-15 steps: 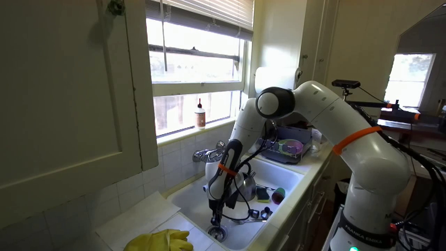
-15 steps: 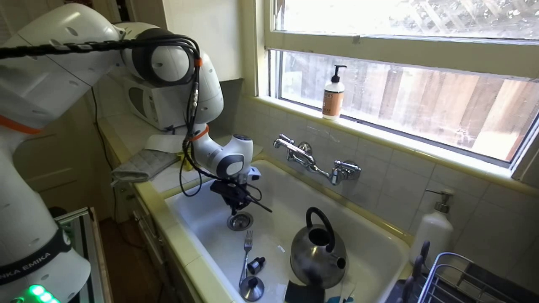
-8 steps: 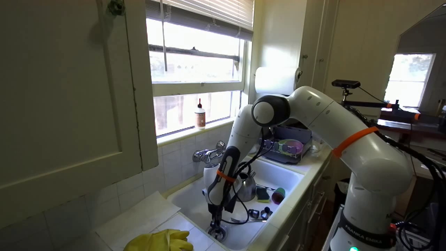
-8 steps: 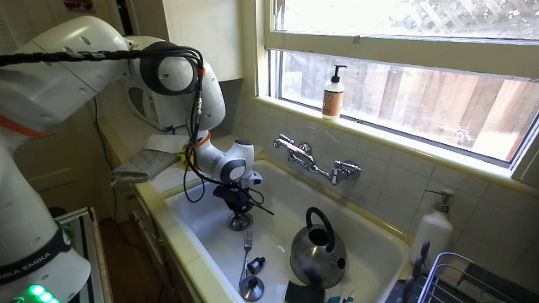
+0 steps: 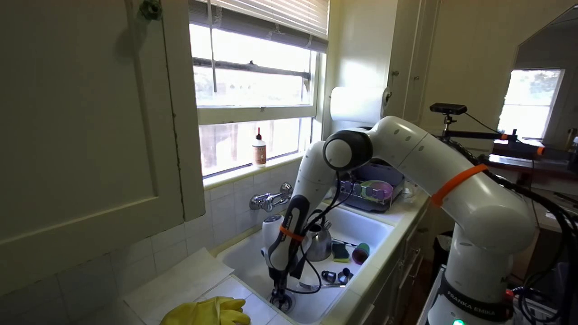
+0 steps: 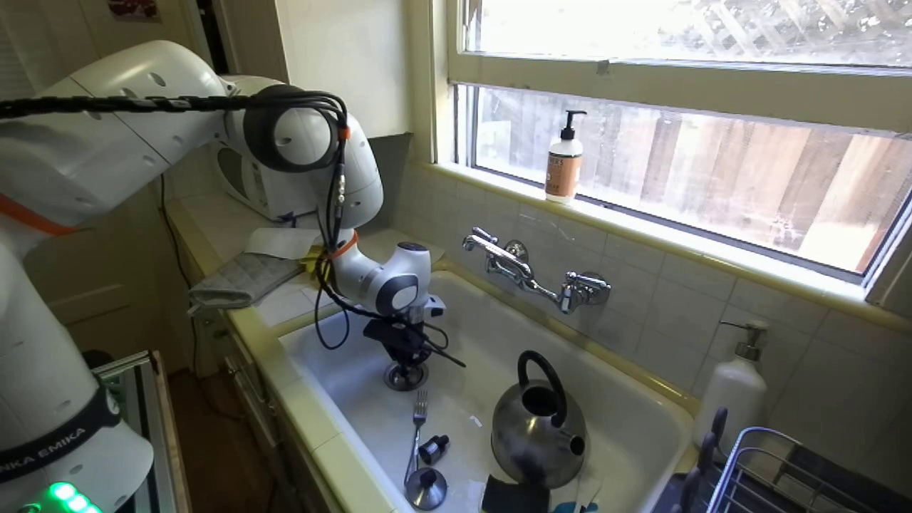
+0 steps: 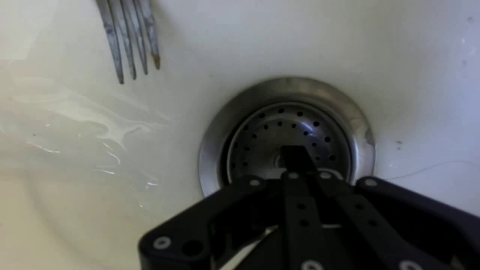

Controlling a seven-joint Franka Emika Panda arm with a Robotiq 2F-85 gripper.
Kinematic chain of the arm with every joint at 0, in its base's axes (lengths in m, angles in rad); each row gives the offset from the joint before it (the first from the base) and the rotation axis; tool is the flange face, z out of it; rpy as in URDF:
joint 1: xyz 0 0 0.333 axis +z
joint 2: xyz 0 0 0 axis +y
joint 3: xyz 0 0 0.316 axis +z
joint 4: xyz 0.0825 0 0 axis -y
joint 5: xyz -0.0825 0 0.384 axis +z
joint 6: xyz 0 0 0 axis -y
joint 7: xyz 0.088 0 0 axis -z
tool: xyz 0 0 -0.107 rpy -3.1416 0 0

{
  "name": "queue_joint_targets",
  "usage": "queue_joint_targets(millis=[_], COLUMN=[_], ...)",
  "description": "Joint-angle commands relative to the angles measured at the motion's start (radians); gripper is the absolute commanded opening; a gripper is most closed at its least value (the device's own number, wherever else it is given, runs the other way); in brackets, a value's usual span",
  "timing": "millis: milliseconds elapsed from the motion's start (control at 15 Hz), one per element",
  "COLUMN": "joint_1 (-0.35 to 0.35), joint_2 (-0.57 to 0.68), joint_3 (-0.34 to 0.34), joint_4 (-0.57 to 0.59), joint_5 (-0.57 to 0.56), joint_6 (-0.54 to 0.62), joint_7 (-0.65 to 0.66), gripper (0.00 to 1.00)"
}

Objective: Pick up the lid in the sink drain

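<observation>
The sink drain (image 7: pixel 290 88) is a round metal ring in the white basin. A perforated metal strainer lid (image 7: pixel 268 137) sits in it, with a small round centre piece. My gripper (image 7: pixel 296 157) points down over the lid, its black fingertips together just beside this centre piece. The fingers look shut, and I see nothing between them; they hide the lower part of the lid. In both exterior views the gripper (image 5: pixel 281 298) (image 6: pixel 405 372) reaches down into the drain ring (image 5: pixel 291 303) (image 6: pixel 422 377), and its tips are hard to make out.
A fork (image 7: pixel 131 35) (image 6: pixel 419 413) lies beside the drain. A dark stopper (image 6: pixel 433 449), a metal funnel-like piece (image 6: pixel 426 488) and a steel kettle (image 6: pixel 538 434) are further along the basin. The basin's front edge (image 6: pixel 313 413) and the faucet (image 6: pixel 524 267) flank the arm. Yellow gloves (image 5: pixel 205 311) lie on the counter.
My arm has come down, bringing the gripper from above the drain to down over the strainer lid. The motion is smaller in the last half second. The other objects have not moved.
</observation>
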Motion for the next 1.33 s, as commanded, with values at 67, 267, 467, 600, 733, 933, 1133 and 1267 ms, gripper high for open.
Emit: queue_joint_targets(millis=[67,267,467,600,733,933,1133,1267], joint_1=[0.022,0.026,0.028,0.03,0.03,0.034,0.038,0.038], joint_2=[0.057,0.07,0.085,0.093,0.099,0.106,0.114,0.092], joint_3=[-0.016,-0.017,-0.016,-0.014,-0.008,-0.008,-0.015,-0.018], joint_4=[0.062,0.083,0.104,0.119,0.132,0.15,0.158,0.128], joint_5=[-0.024,-0.025,-0.027,-0.032,-0.038,-0.047,-0.05,-0.053], joint_6=[-0.004,-0.007,-0.022,-0.042,-0.075,-0.105,-0.086,-0.044], joint_7=[0.037,0.038,0.034,0.027,0.019,0.02,0.034,0.04], gripper=[0.0,0.0,0.0,0.0,0.0,0.0,0.0,0.0])
